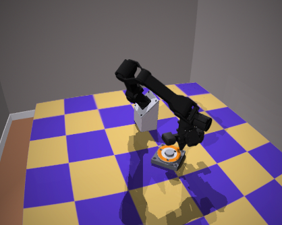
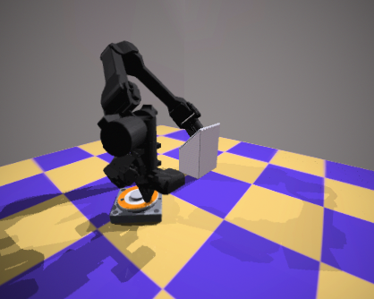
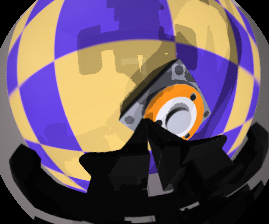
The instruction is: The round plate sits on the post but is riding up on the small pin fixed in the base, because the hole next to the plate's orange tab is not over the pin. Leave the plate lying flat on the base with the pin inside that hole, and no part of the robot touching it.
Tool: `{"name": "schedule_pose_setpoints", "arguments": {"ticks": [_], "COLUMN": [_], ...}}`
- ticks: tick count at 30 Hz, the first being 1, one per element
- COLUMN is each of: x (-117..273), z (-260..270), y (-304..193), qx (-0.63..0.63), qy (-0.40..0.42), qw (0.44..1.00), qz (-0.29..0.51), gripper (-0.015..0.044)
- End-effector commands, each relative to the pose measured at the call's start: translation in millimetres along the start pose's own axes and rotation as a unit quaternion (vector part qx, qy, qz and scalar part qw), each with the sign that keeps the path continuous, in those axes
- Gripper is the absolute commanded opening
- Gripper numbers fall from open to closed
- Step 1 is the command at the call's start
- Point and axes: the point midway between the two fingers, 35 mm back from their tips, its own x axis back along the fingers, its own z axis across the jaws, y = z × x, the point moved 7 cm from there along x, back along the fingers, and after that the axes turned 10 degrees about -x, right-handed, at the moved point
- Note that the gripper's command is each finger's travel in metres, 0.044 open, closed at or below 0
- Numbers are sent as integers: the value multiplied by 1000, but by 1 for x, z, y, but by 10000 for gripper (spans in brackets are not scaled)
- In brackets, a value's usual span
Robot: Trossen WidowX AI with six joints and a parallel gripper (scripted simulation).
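Note:
The round plate, an orange ring (image 1: 160, 155) (image 2: 129, 206) (image 3: 170, 91) with a white centre and dark holes, sits around the grey post (image 1: 169, 152) (image 2: 136, 196) (image 3: 179, 119) on the square grey base (image 1: 164, 164) (image 2: 136, 218) (image 3: 187, 79). My gripper (image 1: 181, 149) (image 2: 148, 200) (image 3: 144, 121) is shut and empty. It points down, its tips at the plate's rim; I cannot tell whether they touch it. The fingers hide part of the plate in the wrist view. I cannot make out the orange tab or the pin, nor whether the plate lies fully flat.
A white box-shaped stand (image 1: 146, 119) (image 2: 199, 157) is under the arm's shoulder, behind the base in the top view. The purple and yellow checkered table top (image 1: 92, 175) (image 2: 266, 210) (image 3: 95, 110) surrounds the base. The arm's shadow falls around it.

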Motion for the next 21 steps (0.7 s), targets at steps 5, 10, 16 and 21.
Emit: {"name": "schedule_pose_setpoints", "arguments": {"ticks": [5,10,16,21], "x": [-3,-3,-2,-2], "z": [-1,-1,-2,-3], "y": [-10,-13,-16,-19], "qx": [2,2,2,2], "qy": [-1,-1,-1,-1], "qw": [1000,1000,1000,1000], "qz": [7,7,7,7], "gripper": [0,0,0,0]}}
